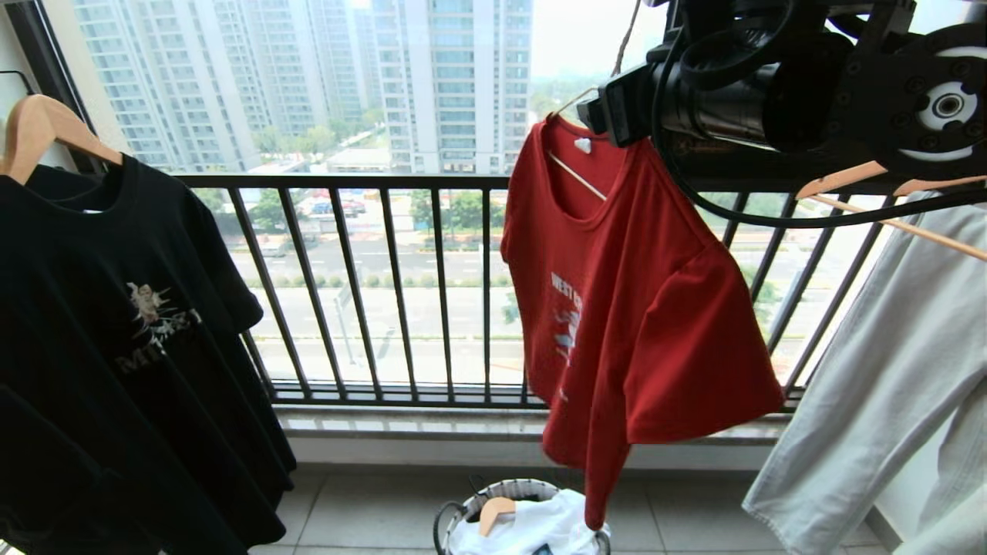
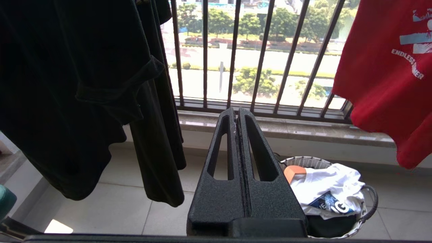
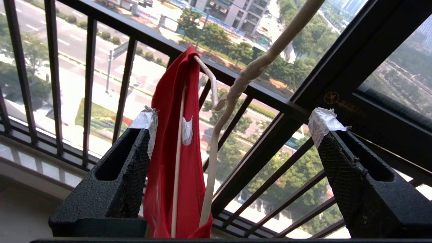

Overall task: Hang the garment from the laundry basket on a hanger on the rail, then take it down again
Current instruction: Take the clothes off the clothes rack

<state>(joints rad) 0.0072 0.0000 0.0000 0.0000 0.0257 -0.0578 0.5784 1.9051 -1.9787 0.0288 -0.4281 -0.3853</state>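
Beyond the dark balcony railing (image 1: 370, 293), tall apartment towers and a wide road are seen. On the thin white wire hanger (image 3: 209, 141) the red "WEST COAST" T-shirt (image 1: 632, 308) is hung, between a black printed T-shirt (image 1: 116, 347) and pale grey-green trousers (image 1: 887, 385). Below it on the tiled floor, the round woven laundry basket (image 2: 366, 216) is filled with white cloth. The right hand (image 3: 233, 125) is raised at the hanger's neck with its fingers spread wide, nothing being gripped. The left hand (image 2: 237, 114) is held low, fully closed and empty.
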